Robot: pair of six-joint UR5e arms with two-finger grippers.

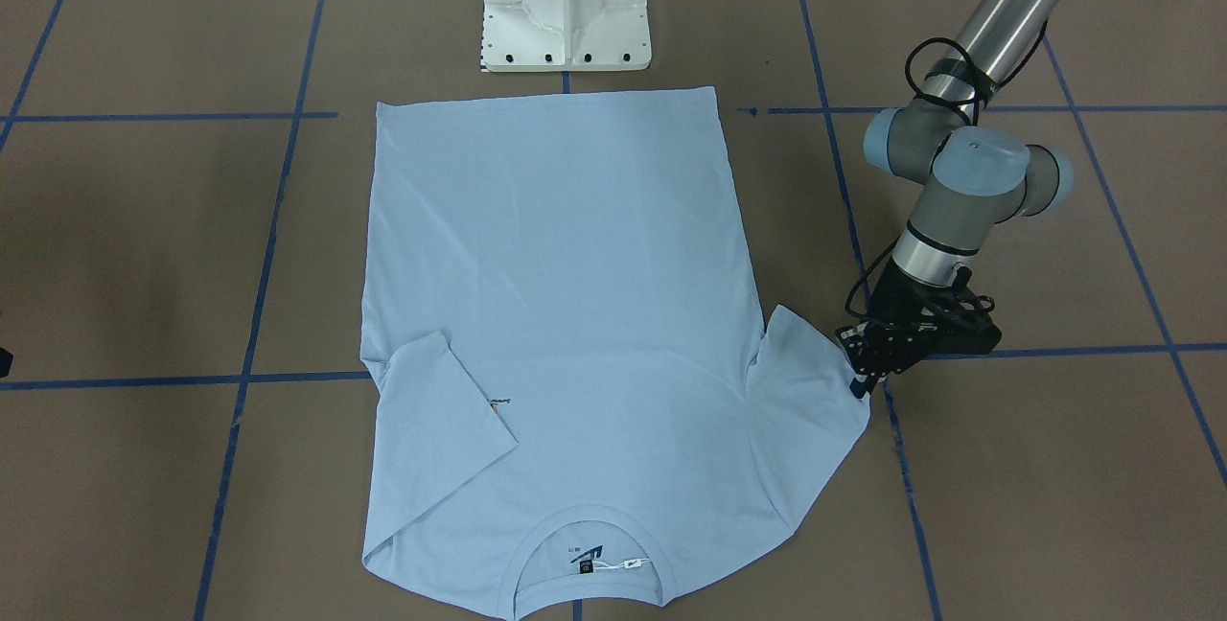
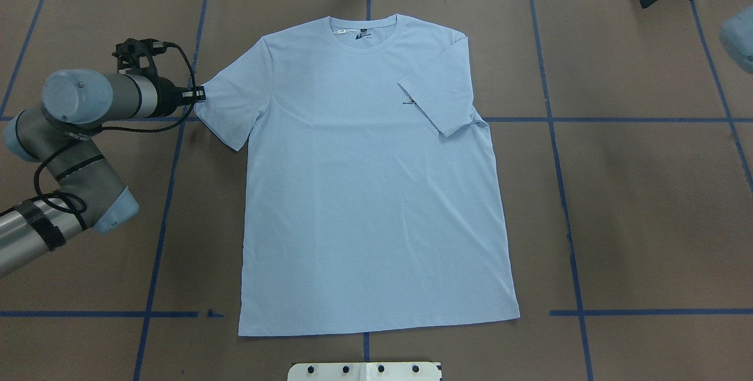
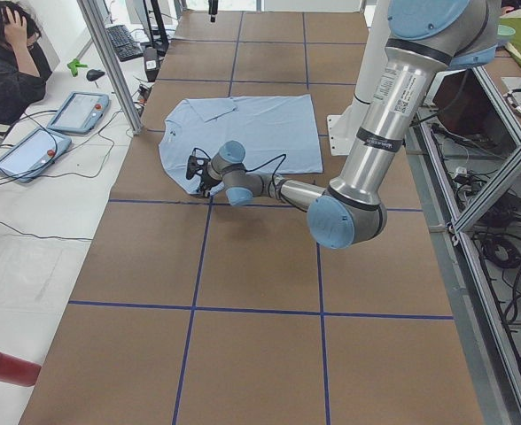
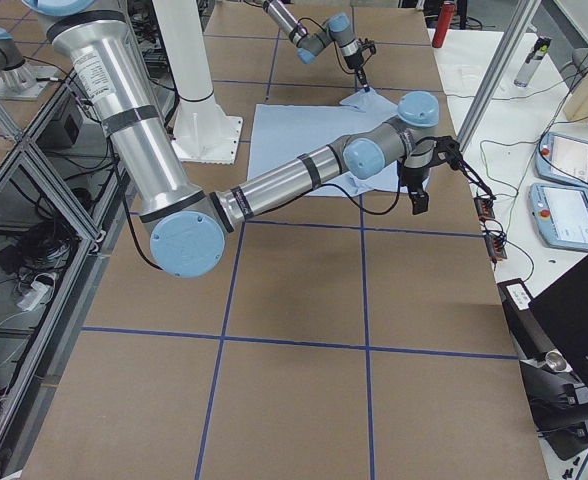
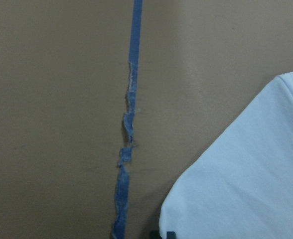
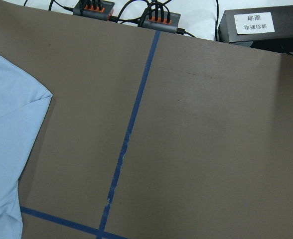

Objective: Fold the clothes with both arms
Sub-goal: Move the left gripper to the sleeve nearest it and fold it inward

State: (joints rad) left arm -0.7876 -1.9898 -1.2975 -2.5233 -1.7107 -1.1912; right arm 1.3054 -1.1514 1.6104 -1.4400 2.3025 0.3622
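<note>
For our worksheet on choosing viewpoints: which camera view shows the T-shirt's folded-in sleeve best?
The exterior front-facing view: the folded sleeve appears whole, unobstructed and largest there. The overhead view shows it whole but smaller. Side views leave it tiny or hidden; wrist views catch only shirt edges.

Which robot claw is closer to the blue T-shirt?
Left. The left gripper sits right at the T-shirt's sleeve edge. The right gripper is well off to the other side, clear of the cloth.

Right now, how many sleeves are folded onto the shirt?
1: the robot's-right sleeve lies folded over the T-shirt. The other sleeve is spread flat, left gripper at its edge.
</note>
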